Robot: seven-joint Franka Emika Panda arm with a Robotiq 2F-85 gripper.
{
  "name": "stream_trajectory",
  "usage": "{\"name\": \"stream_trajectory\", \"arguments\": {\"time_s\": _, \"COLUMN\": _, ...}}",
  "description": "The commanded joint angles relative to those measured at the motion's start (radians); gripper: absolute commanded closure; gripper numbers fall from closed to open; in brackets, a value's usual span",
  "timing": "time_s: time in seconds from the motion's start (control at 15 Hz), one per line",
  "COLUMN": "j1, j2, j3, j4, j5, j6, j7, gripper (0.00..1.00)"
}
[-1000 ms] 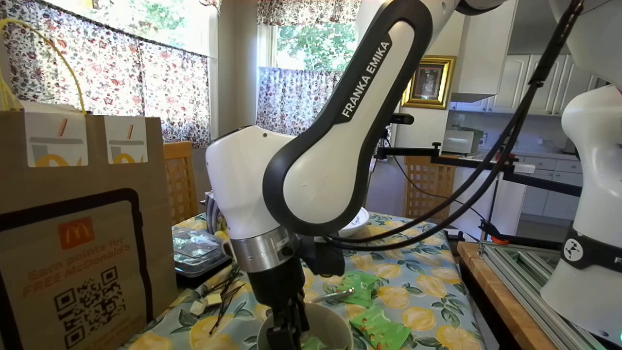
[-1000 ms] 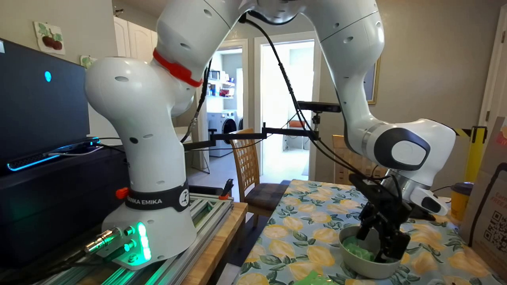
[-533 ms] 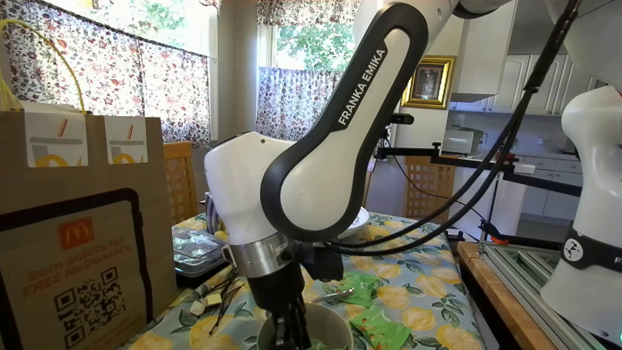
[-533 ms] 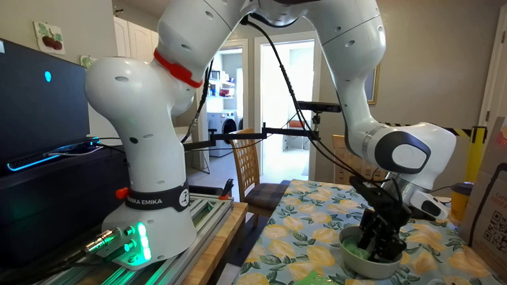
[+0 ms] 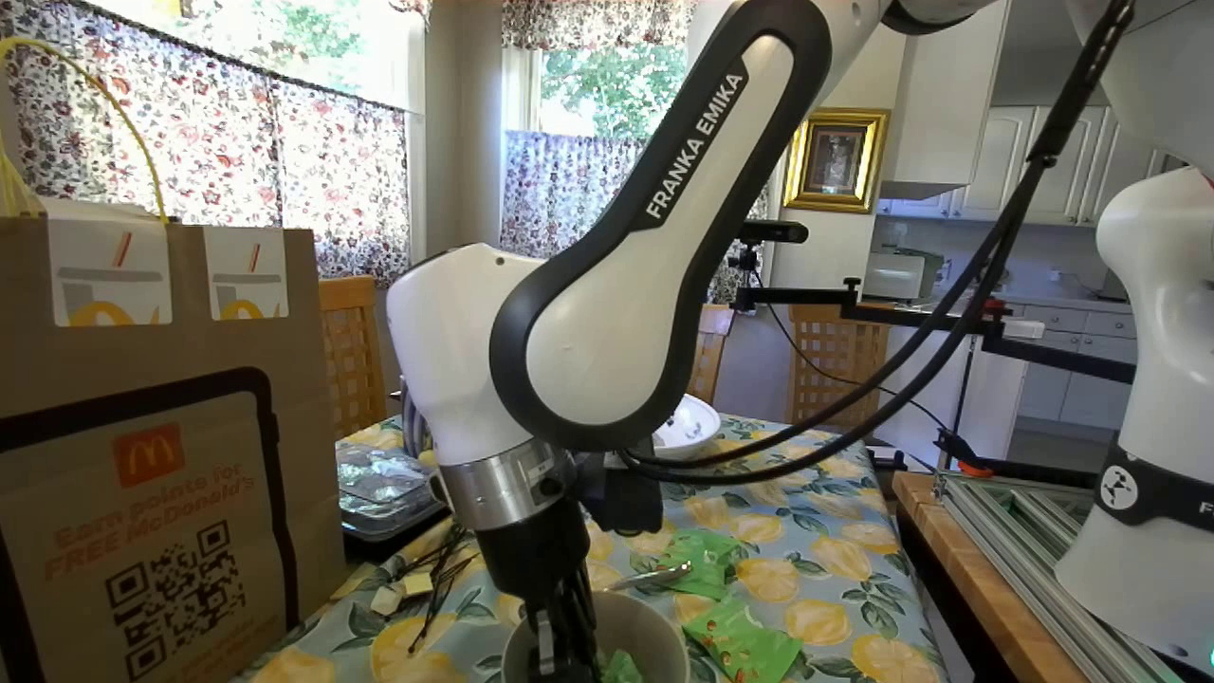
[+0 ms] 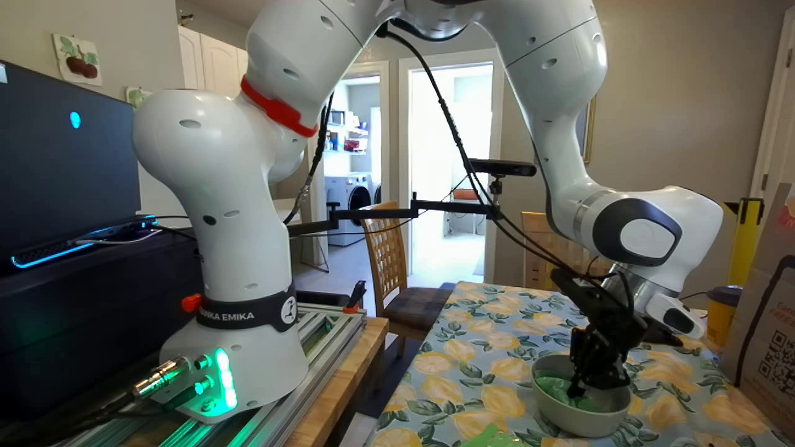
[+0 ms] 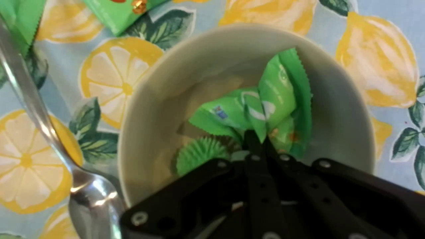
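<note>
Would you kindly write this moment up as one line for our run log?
gripper: closed, pinching green packet | location: inside bowl | spoon: outside, beside bowl | packet lifted: unclear

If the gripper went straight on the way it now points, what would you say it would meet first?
Most likely the bottom of the bowl, perhaps with the green packet that the gripper pinches touching down first; depth there is unclear.

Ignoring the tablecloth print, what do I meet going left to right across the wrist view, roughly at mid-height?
Spoon → left side of the bowl → green packet, inside the bowl and pinched at the tips of the jaws → right side of the bowl.
</note>
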Motion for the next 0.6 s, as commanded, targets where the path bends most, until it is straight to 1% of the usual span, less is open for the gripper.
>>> {"name": "stream_trajectory", "arguments": {"time_s": 0.0, "j1": -0.024, "j2": -0.055, "j3": 0.033, "j4": -0.025, "j5": 0.055, "j6": -0.019, "j7": -0.028, "gripper": 1.00}}
{"name": "stream_trajectory", "arguments": {"time_s": 0.27, "j1": -0.027, "j2": -0.131, "j3": 0.044, "j4": -0.066, "j5": 0.093, "j6": -0.024, "j7": -0.025, "gripper": 1.00}}
{"name": "stream_trajectory", "arguments": {"time_s": 0.4, "j1": -0.015, "j2": -0.179, "j3": 0.023, "j4": -0.095, "j5": 0.092, "j6": -0.026, "j7": 0.015, "gripper": 1.00}}
{"name": "stream_trajectory", "arguments": {"time_s": 0.53, "j1": -0.019, "j2": -0.226, "j3": 0.009, "j4": -0.123, "j5": 0.101, "j6": -0.038, "j7": 0.037, "gripper": 1.00}}
